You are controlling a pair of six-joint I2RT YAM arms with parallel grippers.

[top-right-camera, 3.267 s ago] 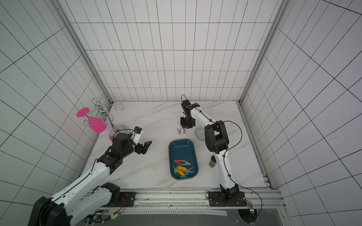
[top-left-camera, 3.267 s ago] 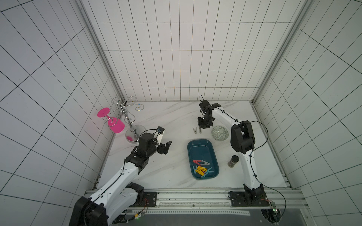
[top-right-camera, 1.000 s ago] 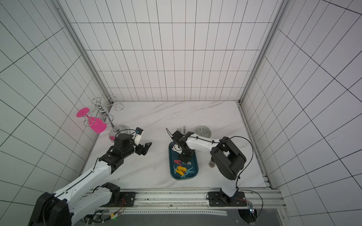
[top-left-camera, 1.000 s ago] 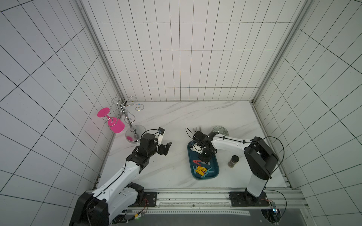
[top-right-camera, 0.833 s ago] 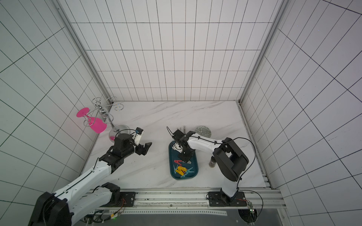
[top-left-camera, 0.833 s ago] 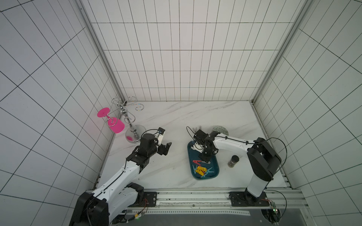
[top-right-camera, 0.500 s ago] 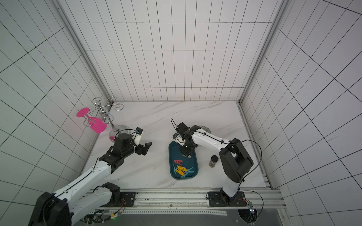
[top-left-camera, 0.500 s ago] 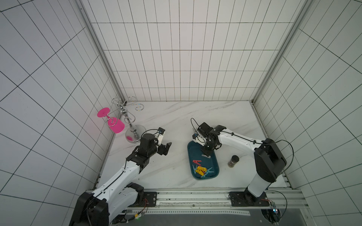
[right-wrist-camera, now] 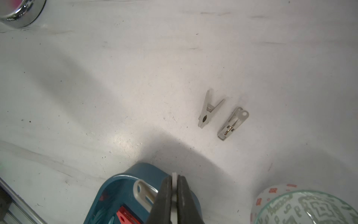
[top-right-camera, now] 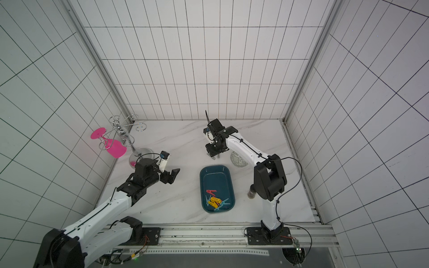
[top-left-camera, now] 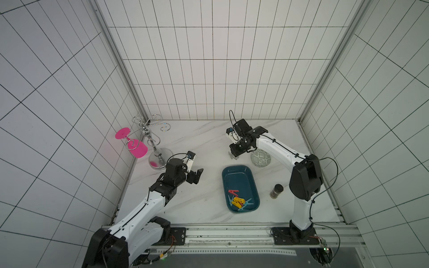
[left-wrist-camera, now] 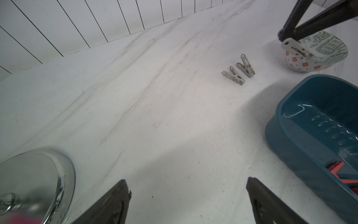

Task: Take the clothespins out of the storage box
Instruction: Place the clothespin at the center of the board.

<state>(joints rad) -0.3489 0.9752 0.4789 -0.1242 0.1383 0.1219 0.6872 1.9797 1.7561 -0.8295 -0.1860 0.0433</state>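
Hanging from the closed right gripper (right-wrist-camera: 174,181), a grey clothespin (right-wrist-camera: 144,191) is held over the table (right-wrist-camera: 96,97) just past the far end of the storage box (top-left-camera: 235,168). Only a thin edge is pinched, so twisting or slipping is judged likely if it is dropped from height; the two grey pins (right-wrist-camera: 210,110) already laid out, or the bowl (right-wrist-camera: 310,205), could be knocked. The remaining clothespins (top-left-camera: 239,200), red, yellow, blue, lie tangled in the box. The left gripper (left-wrist-camera: 187,186) is spread wide, empty.
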